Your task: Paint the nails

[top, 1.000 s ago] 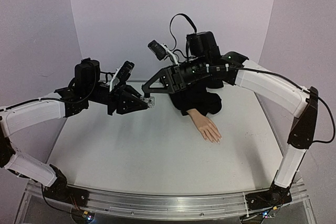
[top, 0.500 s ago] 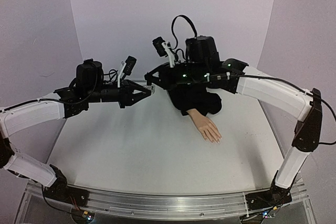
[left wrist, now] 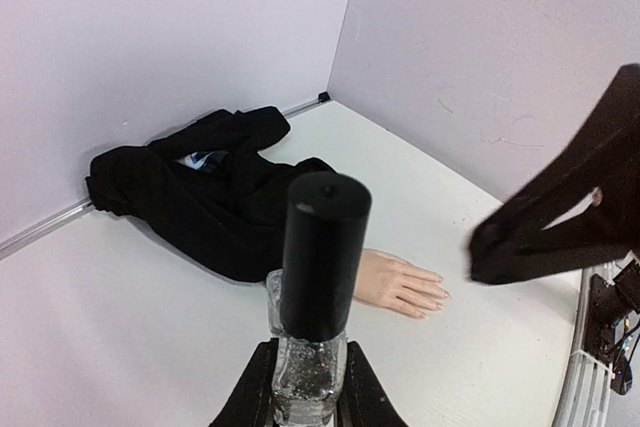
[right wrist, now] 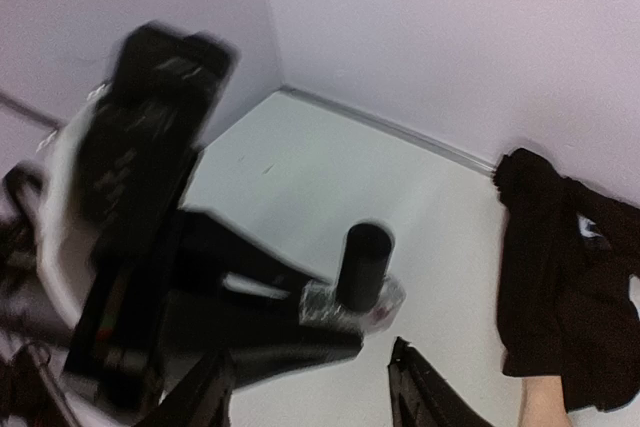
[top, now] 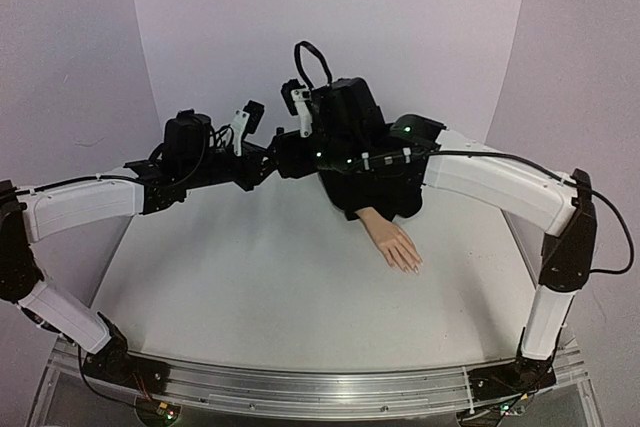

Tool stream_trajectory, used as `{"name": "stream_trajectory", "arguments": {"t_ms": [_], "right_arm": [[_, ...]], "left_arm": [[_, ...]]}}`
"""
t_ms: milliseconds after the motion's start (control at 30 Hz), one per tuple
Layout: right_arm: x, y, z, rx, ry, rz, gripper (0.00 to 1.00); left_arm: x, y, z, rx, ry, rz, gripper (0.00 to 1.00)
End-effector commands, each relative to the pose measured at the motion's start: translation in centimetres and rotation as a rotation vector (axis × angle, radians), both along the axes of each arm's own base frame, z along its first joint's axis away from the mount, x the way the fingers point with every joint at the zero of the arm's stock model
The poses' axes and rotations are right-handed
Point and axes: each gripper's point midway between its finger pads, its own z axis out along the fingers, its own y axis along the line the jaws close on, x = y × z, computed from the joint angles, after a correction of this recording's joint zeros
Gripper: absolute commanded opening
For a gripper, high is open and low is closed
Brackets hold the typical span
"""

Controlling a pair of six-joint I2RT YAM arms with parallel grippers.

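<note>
The peach mannequin hand (top: 394, 243) lies palm down on the white table, its black sleeve (top: 380, 192) bunched behind it. Its pale nails (left wrist: 436, 299) point toward the right front; they are tiny in the top view. My left gripper (left wrist: 308, 379) is shut on a small clear bottle (left wrist: 310, 352) with a tall dark cap (left wrist: 323, 252), held upright in the air. In the top view the left gripper (top: 264, 169) meets my right gripper (top: 284, 161) above the table's back. My right gripper (right wrist: 310, 397) is open, its jaws apart just short of the cap (right wrist: 363, 265).
The lilac walls close in the table at the back and both sides. The table (top: 260, 287) is white, with a metal rail (top: 320, 387) along its near edge. The sleeve also shows in the right wrist view (right wrist: 560, 267).
My left gripper has swung right and back with the bottle. My right gripper has moved left and turned toward it, so the two now nearly touch. The mannequin hand has not moved.
</note>
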Motion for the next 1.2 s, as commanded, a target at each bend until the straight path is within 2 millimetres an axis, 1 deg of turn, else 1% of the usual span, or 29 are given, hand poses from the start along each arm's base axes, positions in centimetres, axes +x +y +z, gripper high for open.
{"name": "stream_trajectory", "arguments": {"t_ms": [0,67,133,233,333,433,533,667,767,800,900,967,1033,1167], "right_arm": [[-4.6,-1.5,4.9,0.133,0.09,0.388,0.67],[-6.4,-1.7,5.4,0.162,0.114,0.549,0.7],[-8.1,-1.8,5.6,0.184,0.135,0.689,0.7],[-9.7,-2.0,5.8,0.219,0.17,0.842,0.66],[-11.2,-1.7,6.0,0.254,0.212,0.959,0.57],[-12.1,-1.4,6.2,0.283,0.254,1.038,0.5],[-12.3,-1.0,5.8,0.294,0.29,1.065,0.42],[-12.1,-0.8,5.1,0.29,0.314,1.06,0.4],[-12.1,-0.7,4.7,0.287,0.322,1.057,0.35],[-12.0,-0.6,4.6,0.286,0.323,1.054,0.34],[-11.3,-0.5,4.2,0.267,0.305,1.008,0.39],[-11.1,-0.5,4.1,0.264,0.301,1.0,0.37],[-11.2,-0.4,4.0,0.267,0.311,1.007,0.29],[-11.2,-0.4,3.7,0.264,0.318,1.007,0.08]], "left_arm": [[-5.2,-0.6,2.2,-0.053,-0.089,-0.294,0.0],[-8.5,-0.8,2.4,-0.079,-0.085,-0.452,0.0],[-10.8,-0.8,2.7,-0.103,-0.072,-0.573,0.0],[-13.3,-0.7,3.5,-0.128,-0.052,-0.709,0.0],[-14.5,-0.6,4.4,-0.146,-0.052,-0.787,0.0],[-15.2,-0.5,5.0,-0.162,-0.053,-0.827,0.0],[-15.2,-0.5,5.3,-0.168,-0.053,-0.836,0.0],[-15.3,-0.6,5.6,-0.175,-0.056,-0.845,0.0],[-15.3,-0.6,6.0,-0.183,-0.064,-0.849,0.0],[-15.4,-0.6,6.0,-0.183,-0.065,-0.851,0.0],[-15.5,-0.6,6.2,-0.187,-0.065,-0.863,0.0],[-15.4,-0.6,6.2,-0.187,-0.063,-0.858,0.0],[-15.3,-0.6,6.2,-0.185,-0.062,-0.849,0.0],[-14.5,-0.7,6.5,-0.18,-0.073,-0.8,0.0]]}}
